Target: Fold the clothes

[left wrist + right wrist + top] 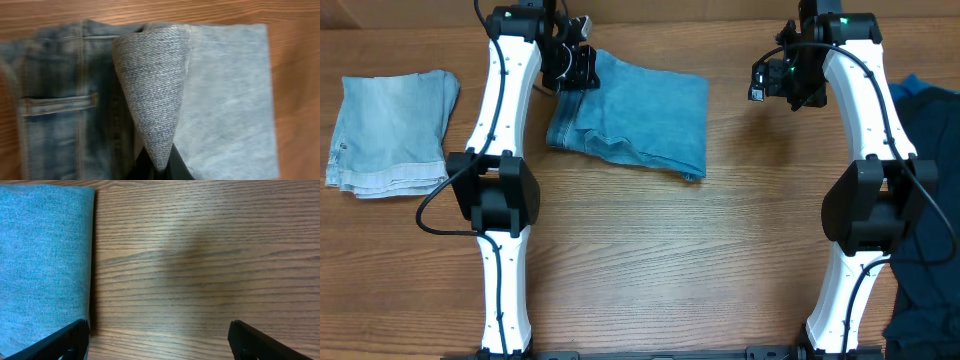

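A pair of faded blue jeans (640, 115) lies folded at the back middle of the table. My left gripper (572, 62) is at its back left corner, shut on a pinched-up fold of the denim (157, 95); a back pocket (60, 107) shows beside that fold. My right gripper (782, 78) hovers open and empty over bare wood to the right of the jeans, whose right edge (45, 255) shows in the right wrist view, left of the jaws (160, 342). A paler folded denim piece (392, 130) lies at the far left.
A dark blue garment pile (930, 200) lies along the table's right edge. The arm bases stand at the front, left (500, 200) and right (870, 210).
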`<act>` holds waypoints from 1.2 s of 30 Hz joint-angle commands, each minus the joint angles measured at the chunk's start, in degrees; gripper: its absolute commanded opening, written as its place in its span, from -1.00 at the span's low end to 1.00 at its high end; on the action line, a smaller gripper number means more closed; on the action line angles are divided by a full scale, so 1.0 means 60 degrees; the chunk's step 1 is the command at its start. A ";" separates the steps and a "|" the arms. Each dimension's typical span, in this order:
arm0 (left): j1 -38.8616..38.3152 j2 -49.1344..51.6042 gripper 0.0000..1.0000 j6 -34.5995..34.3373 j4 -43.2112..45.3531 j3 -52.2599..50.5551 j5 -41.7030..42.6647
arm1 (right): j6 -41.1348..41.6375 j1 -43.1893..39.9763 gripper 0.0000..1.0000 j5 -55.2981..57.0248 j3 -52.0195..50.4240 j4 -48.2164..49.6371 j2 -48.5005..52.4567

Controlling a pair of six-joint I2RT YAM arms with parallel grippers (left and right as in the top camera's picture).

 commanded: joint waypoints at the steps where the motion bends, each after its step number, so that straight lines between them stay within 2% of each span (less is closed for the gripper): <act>1: -0.0040 -0.0164 -0.92 0.0291 0.0160 0.0317 -0.1450 | -0.0066 -0.0073 0.85 0.0091 0.0135 0.0029 -0.0379; 7: -0.0044 -0.0164 -0.86 0.0317 0.0226 0.0313 -0.2860 | -0.0066 -0.0073 0.85 0.0091 0.0135 0.0025 -0.0379; 9: -0.0044 -0.0164 -0.50 0.0317 0.0233 0.0313 -0.2918 | -0.0066 -0.0073 0.85 0.0091 0.0135 0.0025 -0.0379; 10: -0.0044 -0.0164 -0.04 0.0317 0.0259 0.0313 -0.3053 | -0.0066 -0.0073 0.85 0.0091 0.0135 0.0022 -0.0379; 11: -0.0044 -0.0164 0.17 0.0321 0.0273 0.0313 -0.3126 | -0.0066 -0.0073 0.85 0.0091 0.0135 0.0015 -0.0379; 12: -0.0044 -0.0164 0.34 0.0317 0.0313 0.0313 -0.3300 | -0.0066 -0.0073 0.85 0.0091 0.0135 -0.0015 -0.0379; 15: -0.0044 -0.0299 0.64 0.0153 0.0466 0.0637 -0.3534 | -0.0069 -0.0073 0.85 0.0095 0.0135 -0.0073 -0.0379; 16: -0.0113 -0.0616 0.63 -0.0361 0.0357 0.1282 -0.3421 | -0.0066 -0.0073 0.85 0.0091 0.0135 -0.0073 -0.0379; 17: -0.0175 -0.0805 0.55 -0.0408 0.0266 0.1508 -0.3428 | -0.0062 -0.0073 0.85 0.0087 0.0135 -0.0087 -0.0379; 19: -0.0291 -0.1129 0.01 -0.0415 -0.0204 0.1628 -0.3417 | -0.0062 -0.0073 0.85 0.0087 0.0135 -0.0204 -0.0379; 20: -0.0364 -0.1184 -0.45 -0.0488 -0.0623 0.1628 -0.3421 | -0.0062 -0.0073 0.85 0.0087 0.0135 -0.0273 -0.0379; 21: -0.0448 -0.1177 -0.78 -0.0517 -0.1173 0.1625 -0.3381 | -0.0062 -0.0073 0.83 0.0087 0.0131 -0.0361 -0.0379; 22: -0.0601 -0.0943 -0.92 -0.0510 -0.2055 0.1526 -0.3377 | -0.0062 -0.0073 0.77 0.0087 0.0131 -0.0364 -0.0379; 26: -0.0787 -0.0259 -0.92 -0.0510 -0.2645 0.1042 -0.3381 | -0.0062 -0.0073 0.59 0.0087 0.0131 -0.0361 -0.0379; 32: -0.0499 0.0841 -0.92 -0.0521 -0.3038 0.0725 -0.3942 | -0.0062 -0.0073 0.59 0.0084 0.0131 -0.0372 -0.0379; 34: -0.0393 0.1541 -0.92 -0.0517 -0.3180 0.0725 -0.4615 | -0.0076 -0.0062 0.42 0.0076 0.0131 -0.0484 -0.0379; 35: -0.0361 0.1800 -0.92 -0.0517 -0.3191 0.0725 -0.4747 | -0.0317 -0.0033 0.24 -0.0062 0.0131 -0.0579 -0.0379; 36: -0.0324 0.1993 -0.92 -0.0517 -0.3166 0.0725 -0.4805 | -0.0732 0.0011 -0.03 -0.0401 0.0131 -0.0688 -0.0379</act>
